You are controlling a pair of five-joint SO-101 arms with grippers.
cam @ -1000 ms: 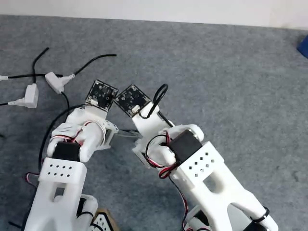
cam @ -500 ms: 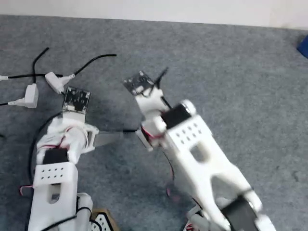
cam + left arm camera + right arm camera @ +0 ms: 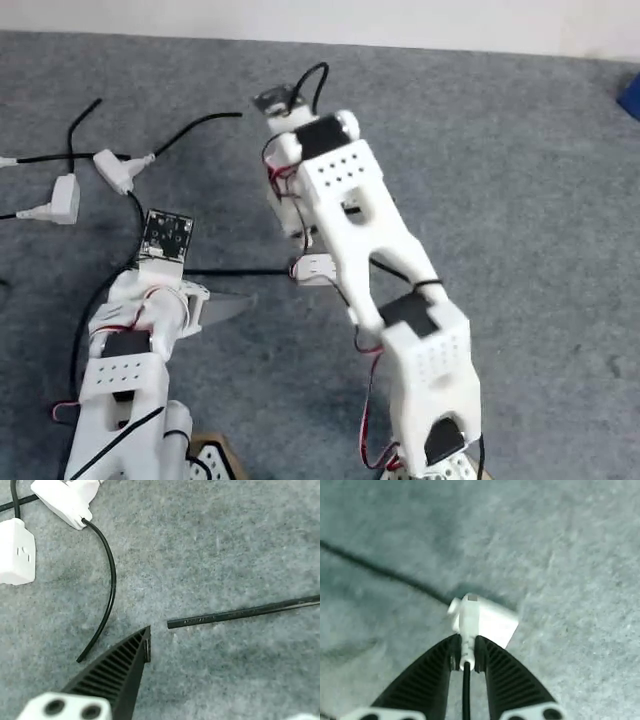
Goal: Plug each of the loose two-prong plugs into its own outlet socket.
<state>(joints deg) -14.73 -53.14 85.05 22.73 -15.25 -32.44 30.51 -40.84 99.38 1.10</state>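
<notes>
Grips with the right hand [image 3: 466,647] a white plug [image 3: 487,620]: black ribbed fingertips [image 3: 447,652] set to a narrow gap and pinching the plug's thin end, the broader white body past them a separate outlet socket on the felt. Holds it low at the grey felt counter [image 3: 580,555]; touching or just above, cannot tell. From the high view, lies tucked under the outstretched right arm [image 3: 345,200], about mid-counter. Runs from that socket a black cord [image 3: 235,270], stretched straight on the felt toward the left arm [image 3: 125,370] and ending in a bare cut end.

Spreads the left hand [image 3: 228,305] wide, with nothing in it. Shows one ribbed black finger [image 3: 122,670] over the felt, tip near that cut cord end, apart from it. Beyond the finger, toward the far left of the counter: a white outlet socket [image 3: 15,550], slotted face up, and just beside it a second white connector [image 3: 65,500], the two not touching. Trailing from that connector, a black lead [image 3: 107,580], bending back toward the finger and stopping loose on the felt. Both white pieces well apart from the gripped plug.
</notes>
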